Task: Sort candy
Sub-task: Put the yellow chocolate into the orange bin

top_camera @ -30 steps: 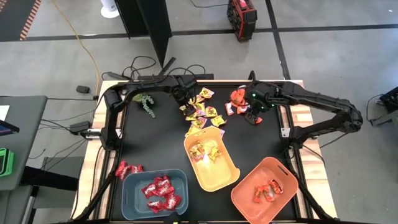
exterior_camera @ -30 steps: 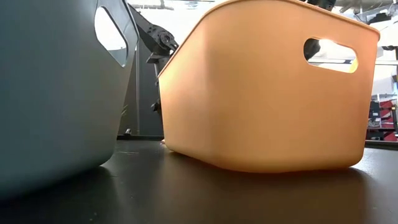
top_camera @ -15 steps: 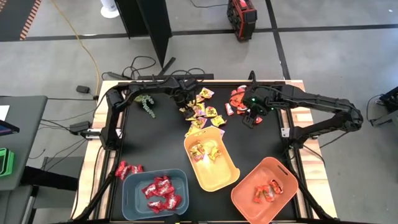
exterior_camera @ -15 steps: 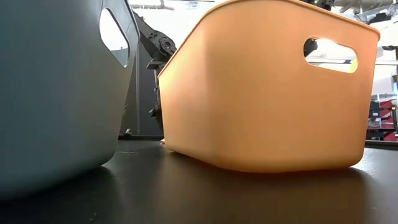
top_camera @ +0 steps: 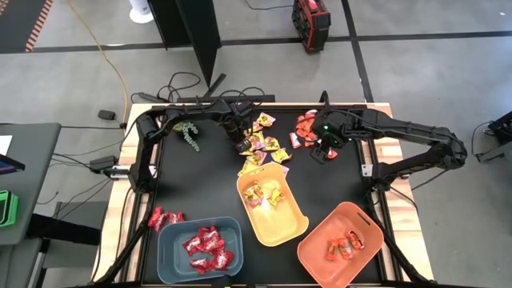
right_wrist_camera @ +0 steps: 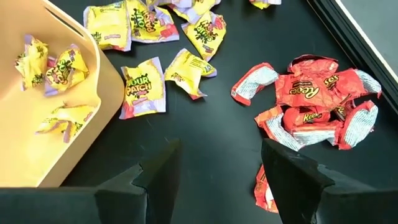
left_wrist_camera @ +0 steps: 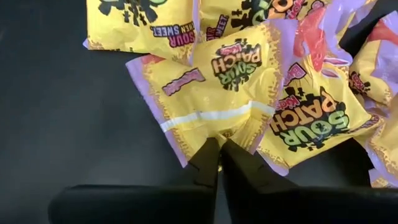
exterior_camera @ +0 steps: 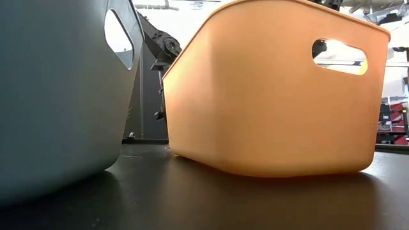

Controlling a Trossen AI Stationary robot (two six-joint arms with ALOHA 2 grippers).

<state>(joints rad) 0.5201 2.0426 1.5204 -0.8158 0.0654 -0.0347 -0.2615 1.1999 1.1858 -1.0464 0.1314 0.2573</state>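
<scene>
Yellow candy packets with pink marks (top_camera: 262, 144) lie heaped on the black table at the far middle. My left gripper (top_camera: 242, 133) stands over this heap, shut on one yellow packet (left_wrist_camera: 211, 93). Orange-red candy with white (right_wrist_camera: 311, 102) lies in a cluster at the far right. My right gripper (right_wrist_camera: 217, 168) hangs open above the bare table beside that cluster and touches nothing. Deep red candy (top_camera: 164, 218) lies loose at the near left. More candy fills the three bins. My left gripper pinches the yellow packet at its puckered edge (left_wrist_camera: 231, 126) between the two fingertips (left_wrist_camera: 208, 158). The fingers come from above, pointing steeply down. The packet lies flat on the table among the other yellow packets, its wrapper wrinkled where the tips meet.
A blue-grey bin (top_camera: 198, 250) with red candy, a yellow bin (top_camera: 290, 218) with yellow candy and an orange bin (top_camera: 320, 258) with orange-red candy stand along the near side. A green sprig (top_camera: 188, 134) lies at the far left. Two bins fill the low view.
My left gripper has shut over the heap of yellow packets and taken hold of one packet's edge. It has stayed over the same spot.
</scene>
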